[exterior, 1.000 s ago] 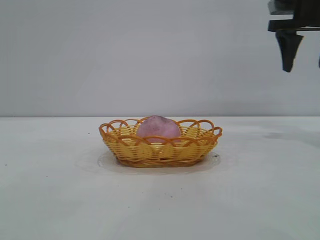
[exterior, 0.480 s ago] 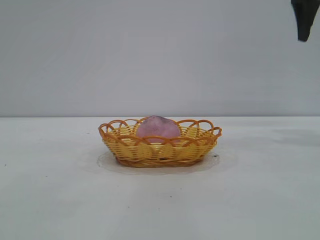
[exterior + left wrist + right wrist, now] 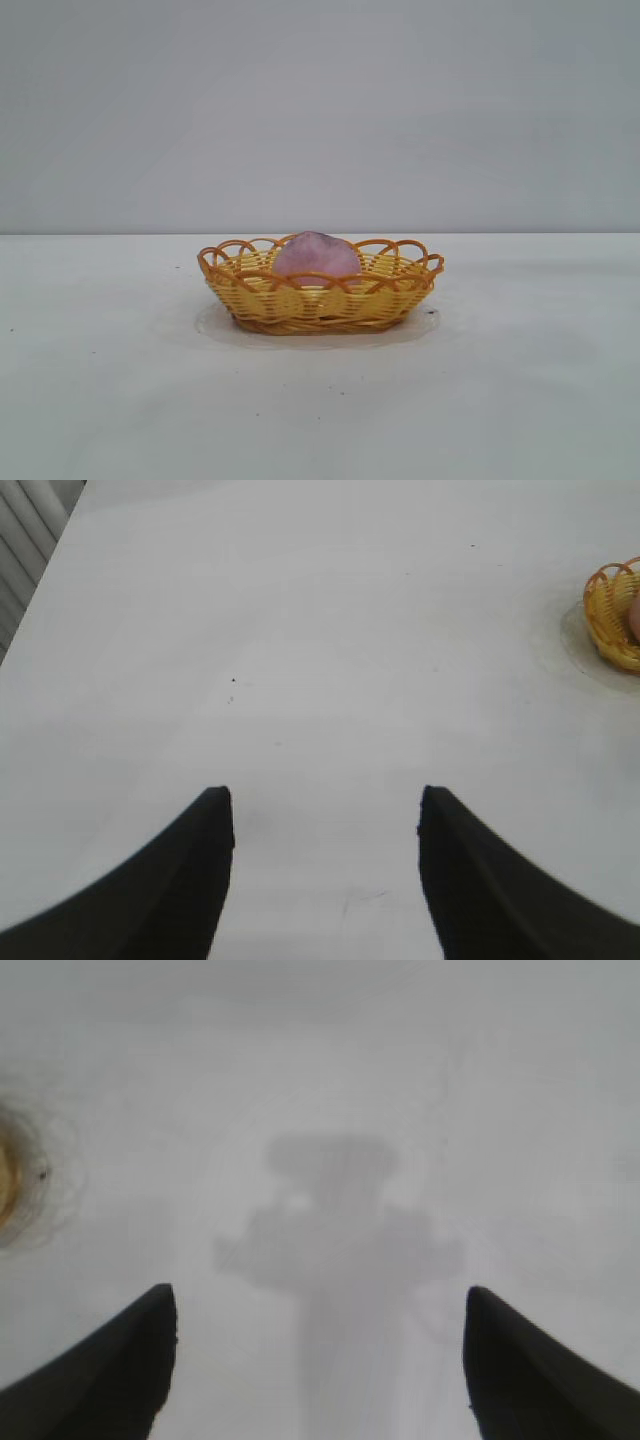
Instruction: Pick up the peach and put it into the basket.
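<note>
The pale pink peach (image 3: 316, 254) lies inside the yellow wicker basket (image 3: 400, 295) with the orange looped rim, at the middle of the white table. Neither arm shows in the exterior view. My left gripper (image 3: 325, 805) is open and empty over bare table, with the basket (image 3: 608, 615) far off at the edge of its view. My right gripper (image 3: 320, 1305) is open and empty above bare table, over its own shadow; a sliver of the basket (image 3: 5, 1185) shows at the edge of its view.
The white table (image 3: 520, 400) spreads flat on all sides of the basket. A plain grey wall (image 3: 320, 110) stands behind it. Grey slats (image 3: 25, 550) show past the table's edge in the left wrist view.
The right gripper, seen at the upper right of the exterior view, has risen and left the view. The peach and basket have not moved.
</note>
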Controlling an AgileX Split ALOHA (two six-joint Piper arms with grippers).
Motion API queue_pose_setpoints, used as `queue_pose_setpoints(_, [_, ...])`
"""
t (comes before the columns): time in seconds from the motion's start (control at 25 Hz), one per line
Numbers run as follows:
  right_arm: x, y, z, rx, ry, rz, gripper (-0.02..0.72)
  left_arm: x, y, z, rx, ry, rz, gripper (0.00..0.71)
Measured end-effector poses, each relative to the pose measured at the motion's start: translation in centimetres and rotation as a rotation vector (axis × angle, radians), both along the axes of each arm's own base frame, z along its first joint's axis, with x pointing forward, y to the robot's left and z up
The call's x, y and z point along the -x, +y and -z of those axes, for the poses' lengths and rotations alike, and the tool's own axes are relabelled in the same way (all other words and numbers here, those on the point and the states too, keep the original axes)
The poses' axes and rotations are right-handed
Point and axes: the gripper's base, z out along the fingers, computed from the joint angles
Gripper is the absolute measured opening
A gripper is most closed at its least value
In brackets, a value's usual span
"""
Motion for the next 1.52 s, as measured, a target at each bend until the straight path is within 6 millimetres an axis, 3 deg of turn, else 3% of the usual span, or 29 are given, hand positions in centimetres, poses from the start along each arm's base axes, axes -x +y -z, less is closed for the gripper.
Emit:
queue_pose_setpoints(0.36, [12.3,-0.6,0.6,-0.023,-0.192,0.000,0.552,0.0,0.0,0.0,0.000,0.000,0.000,0.360])
queue_pose_setpoints(0.52, [16.6,-0.8,2.4,-0.033,-0.251,-0.002,0.552,0.0,0.0,0.0,0.000,0.000,0.000,0.360])
queue_pose_setpoints(0.72, [20.5,-1.0,5.0,-0.038,-0.338,-0.003,0.552,0.0,0.0,0.0,0.000,0.000,0.000,0.360])
queue_pose_setpoints(0.92, [23.0,-1.2,7.2,-0.047,-0.450,-0.004,0.552,0.0,0.0,0.0,0.000,0.000,0.000,0.360])
queue_pose_setpoints(1.12, [25.0,-1.3,7.4,-0.057,-0.598,-0.005,0.552,0.0,0.0,0.0,0.000,0.000,0.000,0.360])
queue_pose_setpoints(1.52, [25.3,-1.2,7.4,-0.070,-0.624,-0.014,0.552,0.0,0.0,0.0,0.000,0.001,0.000,0.360])
